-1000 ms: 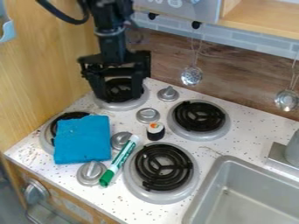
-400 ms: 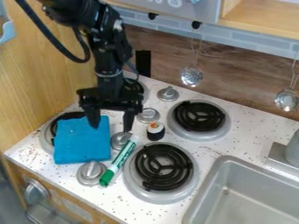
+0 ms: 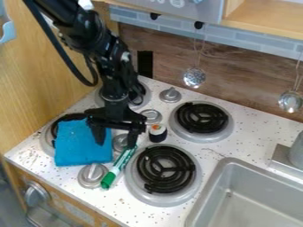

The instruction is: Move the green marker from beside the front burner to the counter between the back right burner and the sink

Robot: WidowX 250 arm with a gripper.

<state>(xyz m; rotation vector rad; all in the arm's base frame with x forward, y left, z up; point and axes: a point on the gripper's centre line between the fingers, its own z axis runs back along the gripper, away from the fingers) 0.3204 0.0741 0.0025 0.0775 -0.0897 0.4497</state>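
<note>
The green marker (image 3: 120,165) lies just right of the blue cloth (image 3: 78,148); if I descend off-line, a fingertip could knock its far end and roll it. My hand (image 3: 115,144) has its fingers apart, one over the cloth, which it could snag and drag. Farther back, right of the cloth, the toy sushi (image 3: 157,133) risks a sideways bump. Since the earlier frame, the hand is lower; the marker hasn't moved.

Toy kitchen, coil burners (image 3: 165,169), metal sink (image 3: 248,199), hanging ladles (image 3: 194,77), tiled backsplash (image 3: 254,40)
</note>
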